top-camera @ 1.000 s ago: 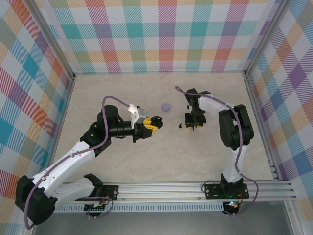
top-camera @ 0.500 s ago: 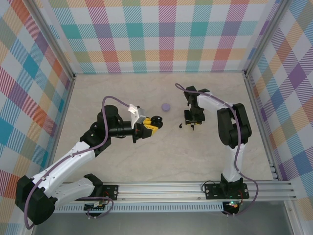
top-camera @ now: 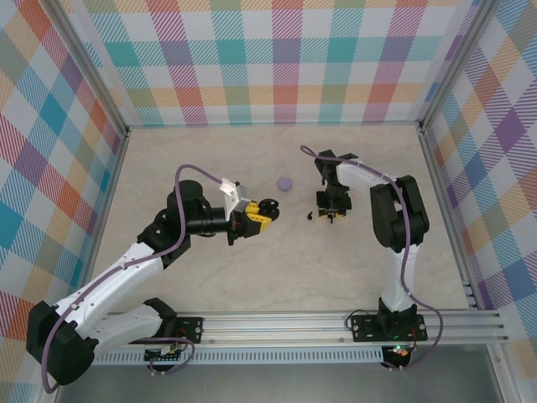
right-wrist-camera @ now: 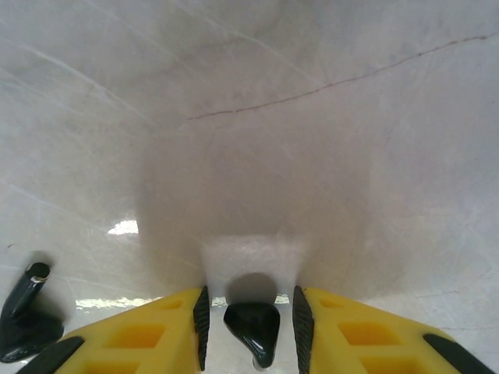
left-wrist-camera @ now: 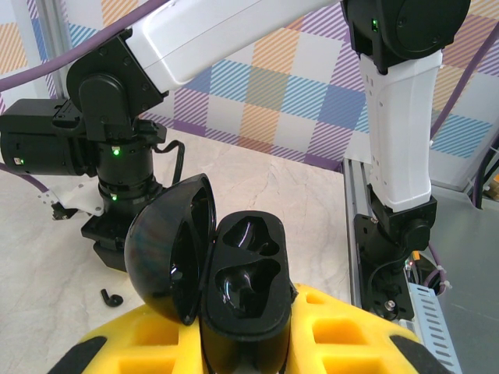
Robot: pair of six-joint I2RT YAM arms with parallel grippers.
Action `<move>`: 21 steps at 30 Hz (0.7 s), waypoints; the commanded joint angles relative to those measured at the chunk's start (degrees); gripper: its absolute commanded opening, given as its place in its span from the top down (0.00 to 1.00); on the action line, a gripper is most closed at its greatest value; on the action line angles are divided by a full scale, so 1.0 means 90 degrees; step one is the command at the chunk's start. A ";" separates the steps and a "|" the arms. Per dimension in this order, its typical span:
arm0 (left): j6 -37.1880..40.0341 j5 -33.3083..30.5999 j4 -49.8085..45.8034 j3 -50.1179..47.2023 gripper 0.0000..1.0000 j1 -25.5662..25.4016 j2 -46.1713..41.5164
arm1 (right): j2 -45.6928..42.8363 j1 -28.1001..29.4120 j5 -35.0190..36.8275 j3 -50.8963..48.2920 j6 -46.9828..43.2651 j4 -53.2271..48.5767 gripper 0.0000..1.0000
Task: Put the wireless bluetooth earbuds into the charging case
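Left arm (top-camera: 126, 269) stretched forward, elbow bent, wrist rolled sideways; left gripper (top-camera: 262, 211) clamped on charging case (left-wrist-camera: 234, 288). Right arm (top-camera: 403, 220) folded, wrist pointing straight down; right gripper (top-camera: 329, 213) low, jaws slightly parted.

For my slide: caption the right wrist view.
Right gripper straddles a black earbud on the pale tabletop; a second black earbud lies at left.

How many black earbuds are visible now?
2. One black earbud lies between the right gripper's fingers; the other earbud lies on the table beside them. Others may be hidden.
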 commanded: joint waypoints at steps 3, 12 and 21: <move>0.0021 0.0017 0.0145 0.0052 0.96 -0.0101 0.0004 | 0.0216 -0.0030 0.0061 0.0158 0.0133 -0.0233 0.67; 0.0026 0.0005 0.0152 0.0052 0.96 -0.0102 0.0019 | 0.0200 -0.0013 0.0091 0.0082 0.0164 -0.0274 0.69; 0.0024 0.0008 0.0145 0.0052 0.96 -0.0097 0.0016 | 0.0200 -0.0016 0.0155 0.0070 0.0177 -0.0270 0.77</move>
